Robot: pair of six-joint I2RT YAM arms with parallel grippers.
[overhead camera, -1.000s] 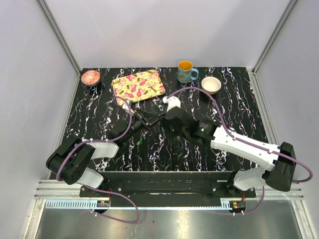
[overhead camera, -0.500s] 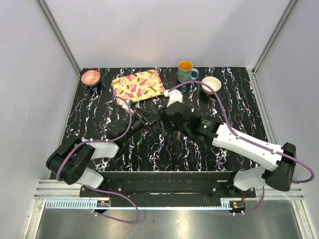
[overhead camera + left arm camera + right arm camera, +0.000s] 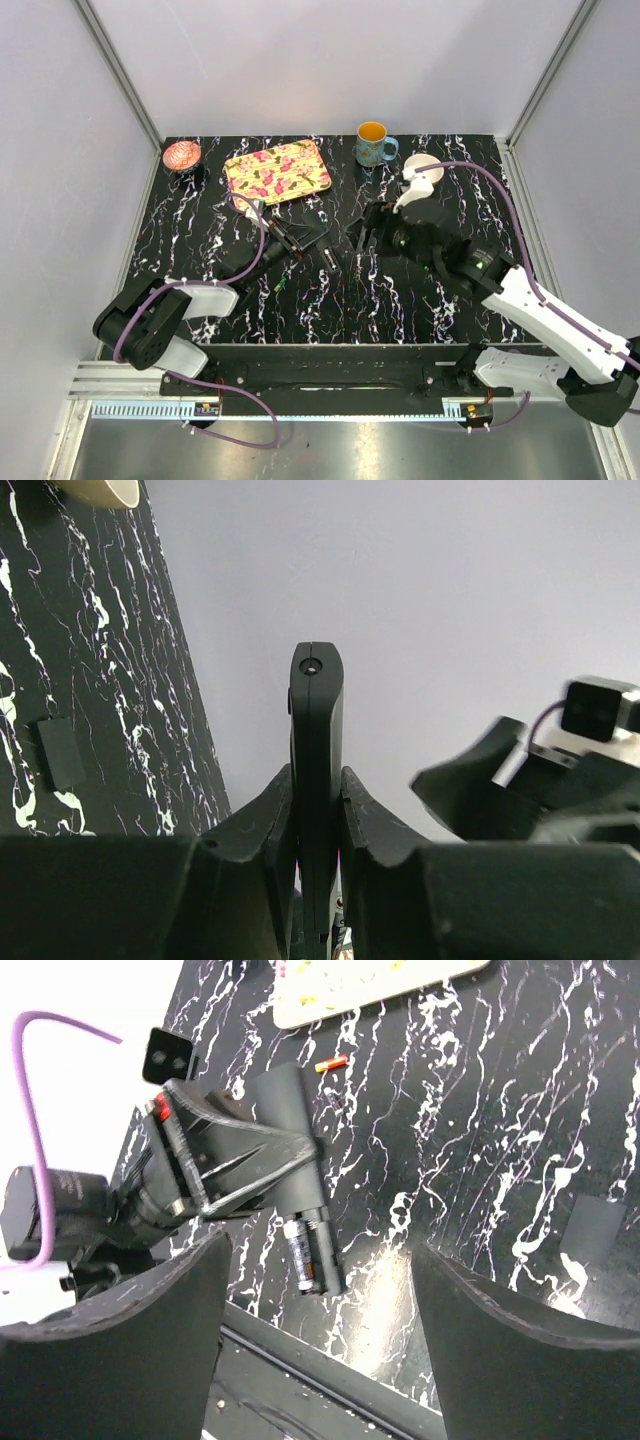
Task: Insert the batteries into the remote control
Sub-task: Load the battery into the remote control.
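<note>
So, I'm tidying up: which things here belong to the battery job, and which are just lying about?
Job: remote, battery inside it, loose battery, flat black piece (probably the cover).
Lying about: tray, mug, pink bowl, white bowl.

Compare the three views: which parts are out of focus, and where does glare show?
Top external: evenly lit, the marbled table sharp throughout. Left wrist: the left gripper is dark and soft-edged, the remote control it clamps crisper. Right wrist: the right gripper looms as blurred dark fingers; glare whitens the table beside the remote control.
</note>
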